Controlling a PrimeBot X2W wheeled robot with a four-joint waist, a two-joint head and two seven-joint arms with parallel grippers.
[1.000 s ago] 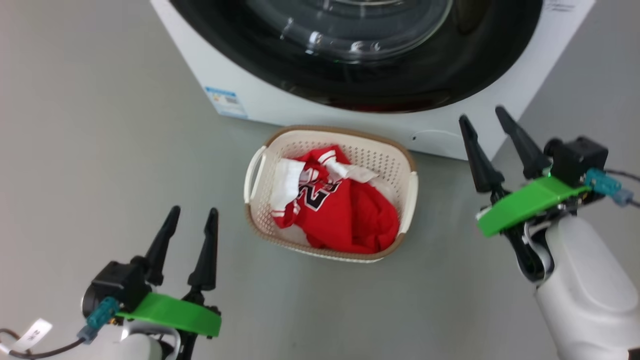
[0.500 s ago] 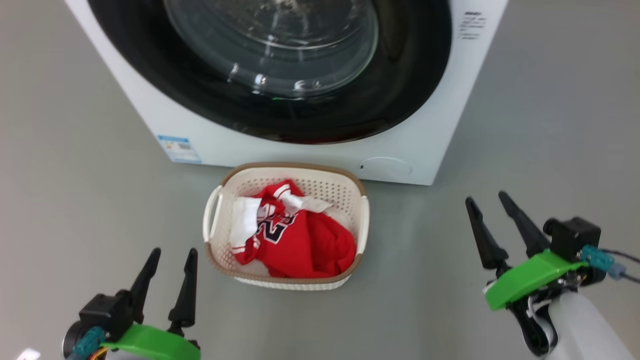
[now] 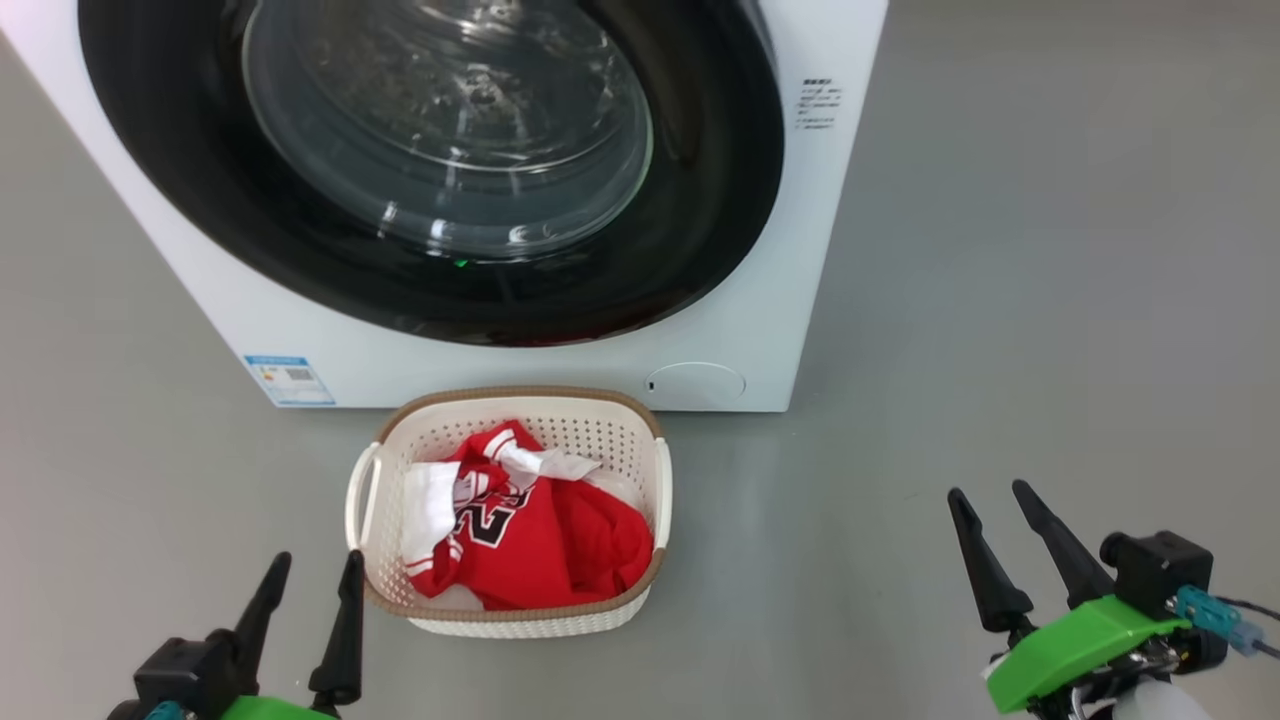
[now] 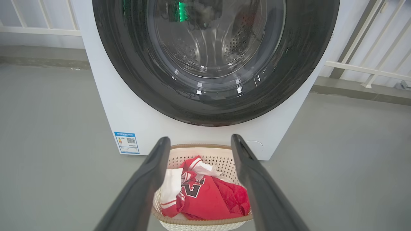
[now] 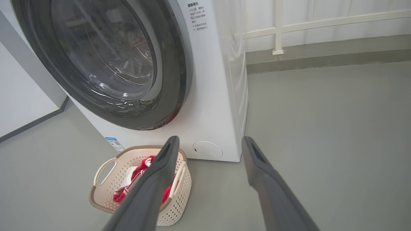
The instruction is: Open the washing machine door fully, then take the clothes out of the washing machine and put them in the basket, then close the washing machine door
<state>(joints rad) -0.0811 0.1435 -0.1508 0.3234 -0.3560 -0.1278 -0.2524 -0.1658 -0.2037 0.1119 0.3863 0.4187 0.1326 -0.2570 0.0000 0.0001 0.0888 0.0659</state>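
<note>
Drawing back since a second ago, the head camera now frames the washing machine door (image 3: pixel 700 200) shut on the washing machine (image 3: pixel 760 300), with the left gripper (image 3: pixel 319 558) and right gripper (image 3: pixel 988 489) spread and empty and the clothes (image 3: pixel 560 540) in the basket (image 3: pixel 520 395), so the task looks finished.

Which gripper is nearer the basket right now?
Left. The left gripper sits just off the near left corner of the basket; the right gripper is far off to its right.
</note>
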